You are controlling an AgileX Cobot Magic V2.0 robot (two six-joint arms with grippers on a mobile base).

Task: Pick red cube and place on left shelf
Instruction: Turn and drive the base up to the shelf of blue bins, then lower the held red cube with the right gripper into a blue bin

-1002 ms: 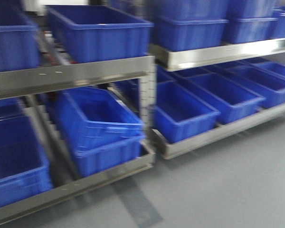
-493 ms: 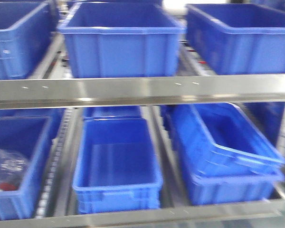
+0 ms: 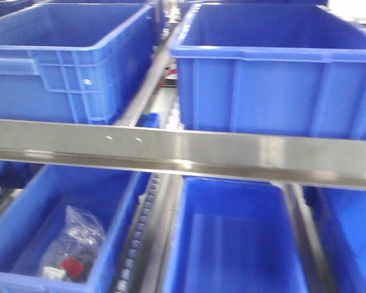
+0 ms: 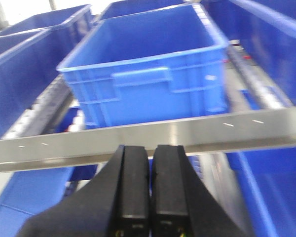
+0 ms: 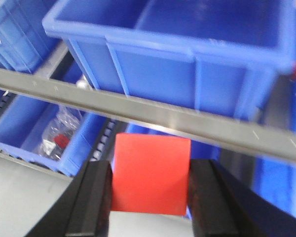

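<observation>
The red cube [image 5: 150, 173] is clamped between the two black fingers of my right gripper [image 5: 151, 165], held in the air in front of the shelf's steel rail [image 5: 163, 118]. An upper-tier blue bin [image 5: 187, 44] sits just beyond that rail. My left gripper [image 4: 151, 148] is shut with nothing between its fingers, its tips just below the steel rail [image 4: 187, 133] and facing another upper blue bin [image 4: 148, 69]. Neither gripper shows in the front view, which looks onto the shelf rail [image 3: 183, 152] from close by.
Two large blue bins [image 3: 67, 55] [image 3: 274, 67] stand on the upper tier. Below, a left bin holds a clear plastic bag [image 3: 73, 247] of small parts, and an empty bin [image 3: 232, 238] sits beside it. Roller tracks [image 3: 140, 226] run between the bins. Grey floor [image 5: 24, 197] lies below.
The front view has swept left along the racks and come closer. The bin with the plastic bag has come into view on the left.
</observation>
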